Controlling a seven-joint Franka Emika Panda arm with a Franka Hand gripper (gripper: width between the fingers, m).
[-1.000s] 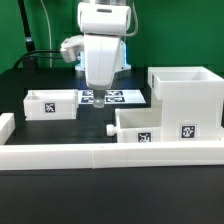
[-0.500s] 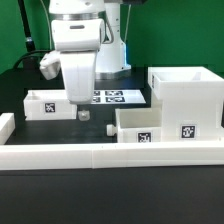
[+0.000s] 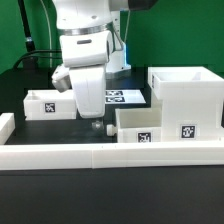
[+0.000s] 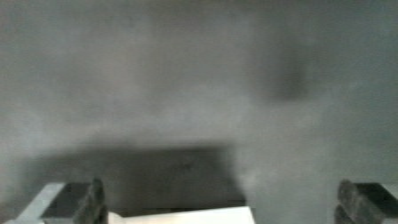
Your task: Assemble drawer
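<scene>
The large white casing (image 3: pixel 186 98) stands at the exterior view's right with a tag on its front. One small tray (image 3: pixel 148 126) lies against its left side, its knob (image 3: pixel 108 129) pointing left. The other small tray (image 3: pixel 46 103) lies at the left. My gripper (image 3: pixel 95 124) hangs low between the two trays, just left of the knob. In the blurred wrist view the two fingers (image 4: pixel 71 203) stand far apart with nothing between them, and a white corner (image 4: pixel 178 215) shows below, too blurred to name.
The long low white border wall (image 3: pixel 110 154) runs along the front. The marker board (image 3: pixel 118 97) lies behind the gripper, partly hidden by the arm. A green backdrop and cables stand at the back.
The arm swung to the exterior view's left, then came back right and lower, ending close beside the right tray's knob. The drawer parts have not moved.
</scene>
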